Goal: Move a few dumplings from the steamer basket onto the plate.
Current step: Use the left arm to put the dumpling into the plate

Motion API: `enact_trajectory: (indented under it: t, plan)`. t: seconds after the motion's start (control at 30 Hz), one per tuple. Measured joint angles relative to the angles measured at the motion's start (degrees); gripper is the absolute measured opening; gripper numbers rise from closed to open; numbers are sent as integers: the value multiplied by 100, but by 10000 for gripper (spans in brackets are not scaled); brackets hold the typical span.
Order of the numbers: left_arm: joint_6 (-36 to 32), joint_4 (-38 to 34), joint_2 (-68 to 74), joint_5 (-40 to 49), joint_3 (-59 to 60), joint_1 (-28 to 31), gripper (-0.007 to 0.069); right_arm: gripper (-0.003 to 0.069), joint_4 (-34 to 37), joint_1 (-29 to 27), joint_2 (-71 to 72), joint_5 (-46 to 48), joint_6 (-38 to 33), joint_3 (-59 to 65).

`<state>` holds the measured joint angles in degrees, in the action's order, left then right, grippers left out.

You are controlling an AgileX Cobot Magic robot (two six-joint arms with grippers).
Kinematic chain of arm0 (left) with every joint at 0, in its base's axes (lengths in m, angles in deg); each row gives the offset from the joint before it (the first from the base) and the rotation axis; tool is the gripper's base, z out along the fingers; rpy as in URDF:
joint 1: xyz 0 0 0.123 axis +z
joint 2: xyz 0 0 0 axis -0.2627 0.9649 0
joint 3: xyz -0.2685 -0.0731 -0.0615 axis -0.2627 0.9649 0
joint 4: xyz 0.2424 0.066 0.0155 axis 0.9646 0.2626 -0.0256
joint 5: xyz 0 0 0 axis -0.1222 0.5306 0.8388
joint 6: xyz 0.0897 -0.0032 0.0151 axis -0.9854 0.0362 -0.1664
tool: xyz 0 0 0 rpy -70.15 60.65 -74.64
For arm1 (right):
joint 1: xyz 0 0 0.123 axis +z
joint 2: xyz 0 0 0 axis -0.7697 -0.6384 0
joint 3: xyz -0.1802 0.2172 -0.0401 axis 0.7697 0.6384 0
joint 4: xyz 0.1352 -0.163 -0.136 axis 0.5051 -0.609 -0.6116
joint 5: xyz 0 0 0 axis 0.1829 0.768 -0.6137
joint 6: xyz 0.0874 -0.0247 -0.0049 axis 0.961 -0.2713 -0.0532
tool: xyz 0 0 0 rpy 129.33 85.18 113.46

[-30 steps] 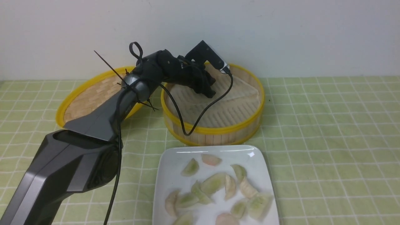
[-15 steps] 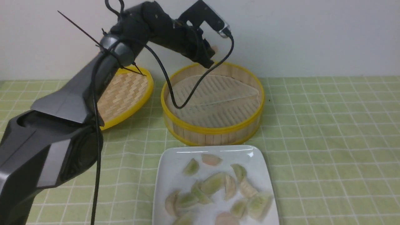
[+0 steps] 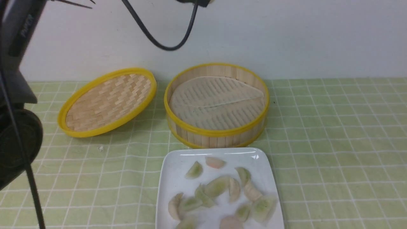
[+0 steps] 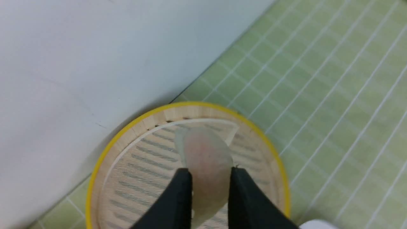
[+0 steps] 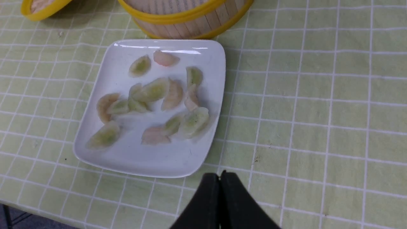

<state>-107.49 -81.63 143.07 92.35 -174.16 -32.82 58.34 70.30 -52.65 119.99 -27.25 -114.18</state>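
1. On the bench, which is spread with a green cloth (image 3: 334, 143) ruled in white squares: one steamer basket (image 3: 216, 133), round bamboo with yellow rims, standing at the back near the wall. Contents: one whitish liner sheet (image 3: 216, 95) lying on the slatted floor.
2. One plate (image 3: 171, 171), white, square with rounded corners, just in front of the basket, its far edge almost at the basket wall. Contents: dumplings (image 3: 216, 186), loose, with several overlapping. I count thirteen: about eight pale green, three beige and two pinkish. The overlaps make the split uncertain.
3. One lid (image 3: 108, 101), shallow and yellow-rimmed, close beside the basket on its left, woven inside facing up.
4. One pinkish dumpling (image 4: 206, 152), off the bench. It is pinched between the left jaws and hangs in the air above the steamer basket, over the liner.
5. Left arm (image 3: 19, 133): stands tall at the left edge of the front view, its wrist above the top of that view. A black cable (image 3: 159, 43) loops down in front of the wall.
6. Right jaws: pressed together with nothing between them, over the cloth on the robot's side of the plate and apart from it.
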Motion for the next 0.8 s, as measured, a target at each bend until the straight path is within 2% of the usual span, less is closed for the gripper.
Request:
enact_trajectory:
  t: [0.03,0.13,0.4,0.53,0.6,0.8]
  plan:
    - [389,136,-295,1,232,0,122,-15,-24,0,0,0,-118,0]
    - [745,450,-1061,6,1181,-80,122,-15,-152,0,0,6,-190,0]
    - [826,840,-2767,6,4539,-634,122,-15,-314,0,0,11,-228,0]
    - [826,894,-2829,-82,5900,-933,122,-15,-320,0,0,11,-248,0]
    - [826,913,-2692,-504,6490,-1043,122,-15,-326,0,0,11,-317,0]
    - [843,972,-2033,-1370,6937,-1075,122,-15,-326,0,0,11,-477,0]
